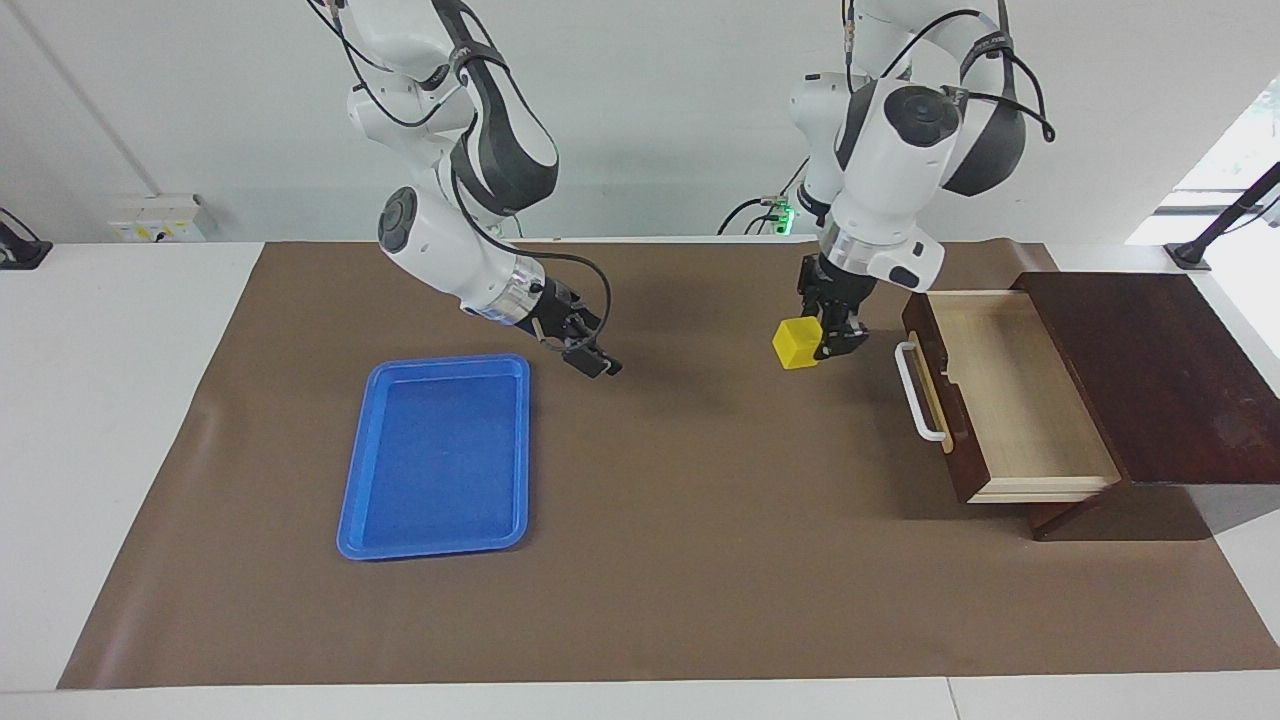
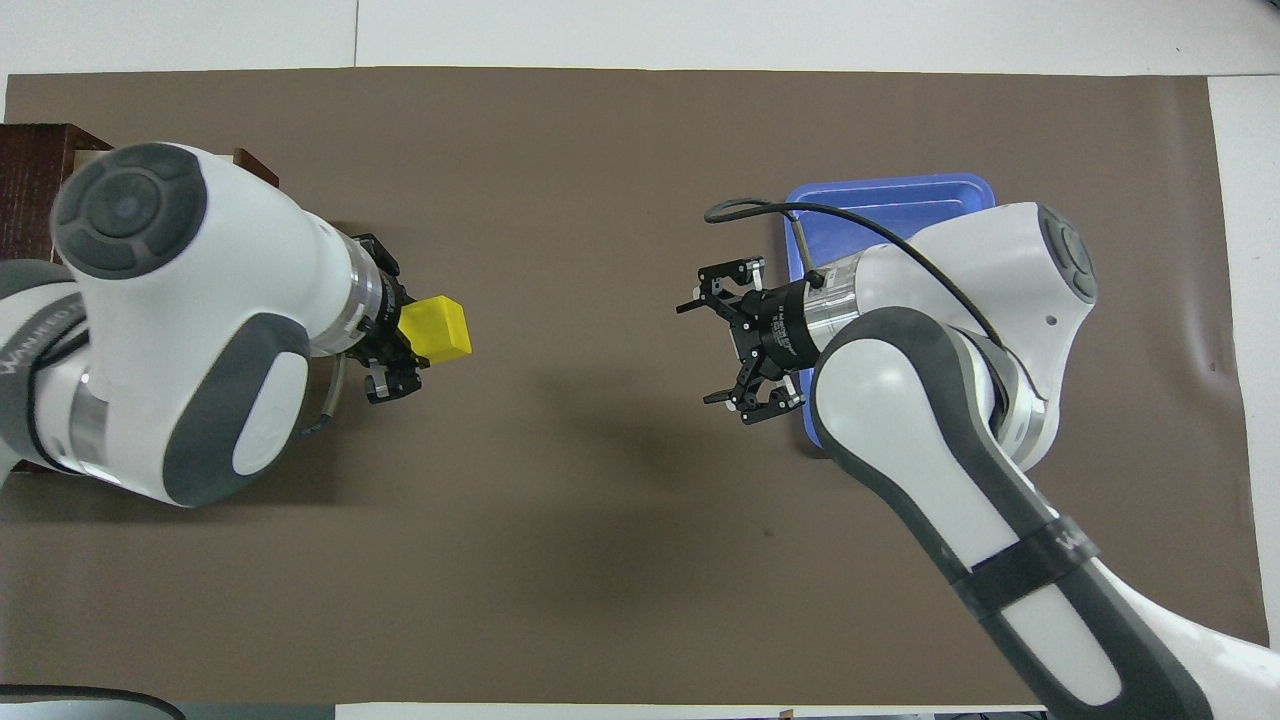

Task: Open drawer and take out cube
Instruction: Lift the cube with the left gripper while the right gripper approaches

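A: Where is the cube [image 1: 796,343] sitting right now?

B: It is hanging in the air, out of the drawer [image 1: 1010,395]. The left gripper [image 1: 826,338] is clamping it between its jaws, which are closing on two sides of the yellow block, and it is holding it over the bare brown mat [image 1: 700,560], just beside the drawer's front, toward the right arm's end.

A: And the drawer itself?

B: It is standing pulled out of its dark brown cabinet [image 1: 1150,370] at the left arm's end of the table [image 1: 120,400]. Its pale wood inside is showing bare, and its white bar handle [image 1: 918,392] is facing the middle of the mat. From overhead the left arm is covering nearly all of it.

A: What is the right gripper [image 2: 732,350] doing?

B: It is hovering over the mat just beside the blue tray [image 1: 437,455], on the side toward the drawer. Its jaws are standing wide apart and are gripping nothing. It is pointing across the mat toward the cube, with a stretch of mat lying between the two grippers.

A: Is anything lying in the tray?

B: Only its blue floor is showing. The tray is lying flat on the mat toward the right arm's end, well apart from the drawer.
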Available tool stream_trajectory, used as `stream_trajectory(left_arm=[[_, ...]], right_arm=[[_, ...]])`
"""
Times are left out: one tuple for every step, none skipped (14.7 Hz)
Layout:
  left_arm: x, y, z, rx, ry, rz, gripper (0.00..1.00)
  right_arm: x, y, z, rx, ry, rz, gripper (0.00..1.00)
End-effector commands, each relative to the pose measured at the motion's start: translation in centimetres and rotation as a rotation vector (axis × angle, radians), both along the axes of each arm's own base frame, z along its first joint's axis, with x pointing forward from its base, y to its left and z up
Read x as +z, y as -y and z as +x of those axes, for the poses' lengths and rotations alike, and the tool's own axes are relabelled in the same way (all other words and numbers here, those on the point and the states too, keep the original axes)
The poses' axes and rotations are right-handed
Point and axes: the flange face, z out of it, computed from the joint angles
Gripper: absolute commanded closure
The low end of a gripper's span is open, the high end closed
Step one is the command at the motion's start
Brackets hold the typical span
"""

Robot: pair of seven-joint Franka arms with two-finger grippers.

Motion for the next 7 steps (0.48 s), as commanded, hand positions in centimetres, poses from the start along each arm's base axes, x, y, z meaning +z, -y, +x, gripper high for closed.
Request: stream_trajectory(left_arm=[[-1.1,1.6,-2.2,0.016,-0.012,0.038,0.92],[-1.3,2.6,-3.0,-0.004,-0.014,0.04,0.92],[-1.2,3.7,-3.6,0.002,-0.01,0.038,0.92],[-1.2,4.8,-4.0,0.028,0.004,0.03,0.92],[-1.3,6.2,-4.7,0.024,0.011,0.025,0.92],[-1.5,6.7,-5.0,0.021,0.008,0.027,0.92],[-1.6,7.1,-5.2,0.025,0.008,0.027,0.92]], right_arm=[[-1.7,-2.6,1.9,-0.039,-0.016,0.018,0.0],[-2.5,-3.8,2.4,-0.06,-0.029,0.016,0.0],[-3.3,-4.8,2.9,-0.077,-0.047,0.026,0.0],[-4.0,-5.5,3.2,-0.086,-0.062,0.041,0.0],[-4.7,-5.6,3.5,-0.125,-0.101,0.088,0.0],[-4.7,-4.9,4.1,-0.184,-0.146,0.161,0.0],[-4.6,-5.1,4.2,-0.212,-0.172,0.198,0.0]])
